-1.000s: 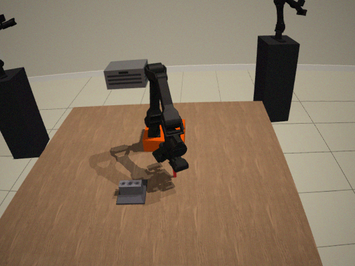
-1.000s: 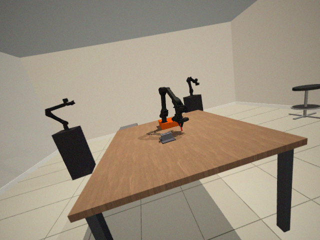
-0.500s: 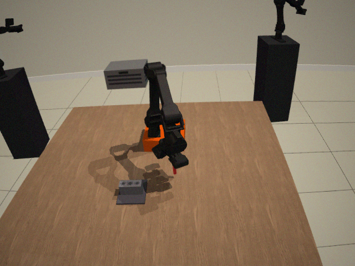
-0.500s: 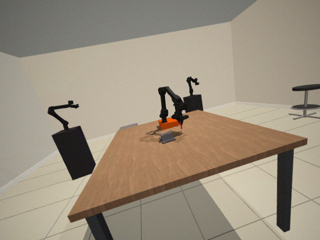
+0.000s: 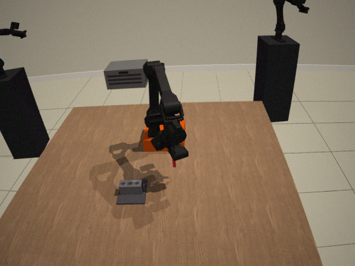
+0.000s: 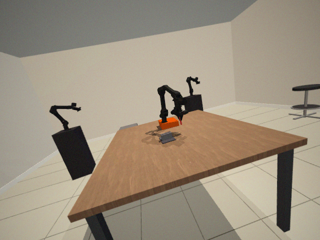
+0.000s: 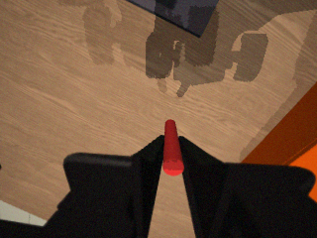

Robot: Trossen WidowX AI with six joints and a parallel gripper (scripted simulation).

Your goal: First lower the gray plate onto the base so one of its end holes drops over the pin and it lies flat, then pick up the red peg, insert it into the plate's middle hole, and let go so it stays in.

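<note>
My gripper (image 5: 173,158) (image 6: 180,117) (image 7: 170,140) is shut on the red peg. The red peg (image 5: 173,163) (image 6: 180,121) (image 7: 172,158) points down from the fingertips, above the table. The gray plate (image 5: 130,189) (image 6: 166,136) is a thick bar with three holes in its top. It lies level on the dark gray base (image 5: 130,199) (image 6: 169,141) (image 7: 192,22), to the left of the peg and nearer the camera in the top view. Whether the pin stands in an end hole is too small to tell.
My arm stands on an orange block (image 5: 149,146) (image 6: 169,125) (image 7: 304,161) behind the base in the top view. The wooden table (image 5: 229,200) (image 6: 206,144) carries it. Two other arms stand on black pedestals (image 5: 276,77) (image 6: 73,155) beyond the table.
</note>
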